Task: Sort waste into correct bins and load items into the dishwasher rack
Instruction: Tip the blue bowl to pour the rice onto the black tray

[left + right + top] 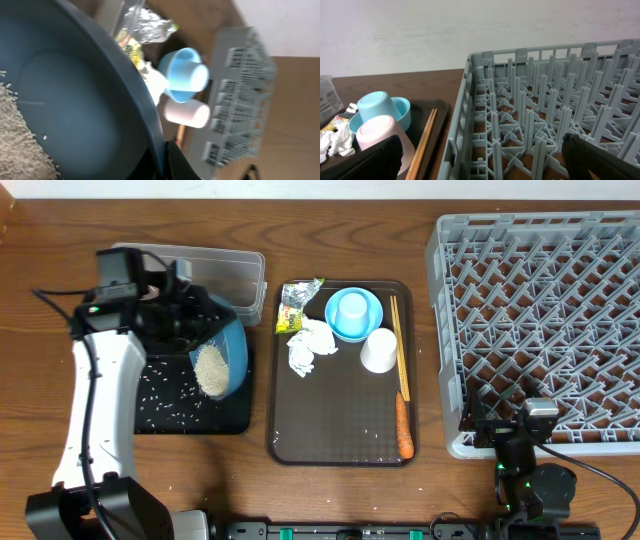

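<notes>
My left gripper [185, 320] is shut on the rim of the large blue plate [222, 355], holding it tilted over the black tray [170, 415]. White rice [210, 370] lies piled on the plate's low side and scattered on the tray. The left wrist view shows the plate [75, 100], the rice [20, 140] and my jaws [162, 160]. The wrapper [297, 302], tissue [310, 345], light-blue cup [350, 310] in its bowl [372, 320], white cup [379, 350], chopsticks [398, 345] and carrot [403, 425] lie on the brown tray. My right gripper [485, 160] is open and empty at the grey rack [540, 310]. No foil ball shows.
The clear tub [235, 275] stands behind the black tray, by the left arm. The brown serving tray [285, 445] sits between the bins and the rack. The right arm [530, 430] rests at the rack's front left corner.
</notes>
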### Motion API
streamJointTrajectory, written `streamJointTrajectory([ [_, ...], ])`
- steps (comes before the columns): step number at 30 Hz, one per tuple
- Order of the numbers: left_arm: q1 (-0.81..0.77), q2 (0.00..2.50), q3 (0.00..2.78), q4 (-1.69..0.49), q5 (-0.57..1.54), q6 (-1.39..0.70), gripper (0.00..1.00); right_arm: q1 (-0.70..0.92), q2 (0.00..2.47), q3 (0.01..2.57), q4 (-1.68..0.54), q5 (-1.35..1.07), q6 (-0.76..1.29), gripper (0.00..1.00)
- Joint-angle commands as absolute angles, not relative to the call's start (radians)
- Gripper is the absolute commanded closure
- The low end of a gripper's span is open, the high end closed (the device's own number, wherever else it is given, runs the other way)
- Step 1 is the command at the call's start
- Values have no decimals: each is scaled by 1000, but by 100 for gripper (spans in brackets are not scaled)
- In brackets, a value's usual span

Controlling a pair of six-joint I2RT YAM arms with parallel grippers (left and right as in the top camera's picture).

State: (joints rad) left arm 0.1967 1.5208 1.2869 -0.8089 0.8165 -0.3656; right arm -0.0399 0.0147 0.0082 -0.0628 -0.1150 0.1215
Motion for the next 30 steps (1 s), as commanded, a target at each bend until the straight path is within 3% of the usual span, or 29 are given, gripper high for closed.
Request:
streamJointTrajectory([
  [1,251,1516,1281,-805,1027,-348,94,-52,7,6,-65,-112,118,1],
  [19,568,1516,1134,-805,1571,-273,94,-52,7,6,-65,-112,118,1],
  [30,714,1515,1111,-869,1573,-255,94,-52,7,6,-65,-112,118,1],
])
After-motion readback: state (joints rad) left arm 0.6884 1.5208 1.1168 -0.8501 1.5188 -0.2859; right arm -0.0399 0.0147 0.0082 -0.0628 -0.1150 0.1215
